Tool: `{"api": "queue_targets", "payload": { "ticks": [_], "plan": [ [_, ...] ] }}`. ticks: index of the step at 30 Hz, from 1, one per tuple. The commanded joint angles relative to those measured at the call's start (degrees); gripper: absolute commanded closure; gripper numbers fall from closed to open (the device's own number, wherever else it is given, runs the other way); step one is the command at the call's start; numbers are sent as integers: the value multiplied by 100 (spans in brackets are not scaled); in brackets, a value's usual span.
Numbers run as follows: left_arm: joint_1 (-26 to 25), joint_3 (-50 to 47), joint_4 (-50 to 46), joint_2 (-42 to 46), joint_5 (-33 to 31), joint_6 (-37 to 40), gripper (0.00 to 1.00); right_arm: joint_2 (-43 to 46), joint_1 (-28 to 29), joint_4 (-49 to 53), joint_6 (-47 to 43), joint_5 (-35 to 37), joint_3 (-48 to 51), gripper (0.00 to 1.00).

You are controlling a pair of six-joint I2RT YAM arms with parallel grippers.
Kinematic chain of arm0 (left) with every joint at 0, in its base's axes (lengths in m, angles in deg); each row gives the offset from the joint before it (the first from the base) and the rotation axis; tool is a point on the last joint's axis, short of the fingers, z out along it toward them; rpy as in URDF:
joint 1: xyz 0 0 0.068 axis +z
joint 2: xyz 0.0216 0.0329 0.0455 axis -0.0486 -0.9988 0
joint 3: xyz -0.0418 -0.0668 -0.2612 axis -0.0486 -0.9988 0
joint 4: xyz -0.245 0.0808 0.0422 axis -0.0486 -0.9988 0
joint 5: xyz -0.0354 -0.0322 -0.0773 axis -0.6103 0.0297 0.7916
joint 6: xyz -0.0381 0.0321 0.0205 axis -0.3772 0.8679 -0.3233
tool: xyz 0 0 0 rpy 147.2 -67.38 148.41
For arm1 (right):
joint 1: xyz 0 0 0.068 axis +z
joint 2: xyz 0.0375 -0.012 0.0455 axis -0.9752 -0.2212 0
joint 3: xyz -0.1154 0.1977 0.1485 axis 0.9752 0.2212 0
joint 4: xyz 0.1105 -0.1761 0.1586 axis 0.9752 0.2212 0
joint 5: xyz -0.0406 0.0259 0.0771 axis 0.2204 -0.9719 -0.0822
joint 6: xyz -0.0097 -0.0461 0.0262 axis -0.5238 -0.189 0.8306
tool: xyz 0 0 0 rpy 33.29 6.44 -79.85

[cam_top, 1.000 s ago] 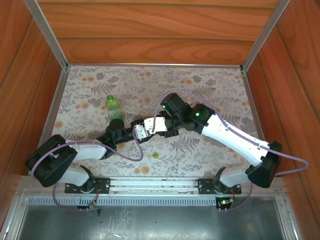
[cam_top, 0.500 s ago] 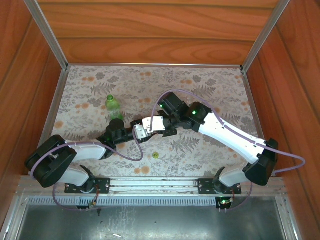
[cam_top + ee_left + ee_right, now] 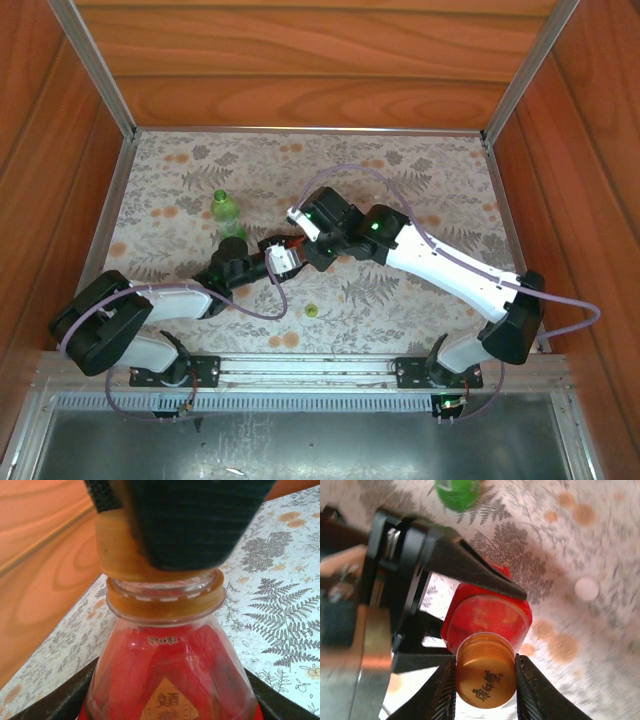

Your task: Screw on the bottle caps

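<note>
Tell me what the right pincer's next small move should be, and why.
Probably twist the right pincer to turn the orange cap down. It is shut on the cap, which sits on the neck of the red bottle with bare neck showing below it, and the left pincer clamps the bottle.

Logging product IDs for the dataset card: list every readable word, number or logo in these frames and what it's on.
"康師傅" (likely; three dark characters, slightly soft): top of the orange cap.
Tiny dark mark on the red bottle shoulder: too small to read.
Characters on its label: cut off, unreadable.
Nothing else legible.
</note>
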Motion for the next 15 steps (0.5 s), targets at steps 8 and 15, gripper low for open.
{"api": "queue_targets", "payload": {
  "ticks": [8, 15],
  "plan": [
    [-52, -45, -419, -155, 230, -36, 41, -38, -13, -72, 952, 28, 18, 65],
    [-51, -120, -431, -66, 168, -10, 41, 557, -18, -302, -154, 267, 163, 43]
  ]
}}
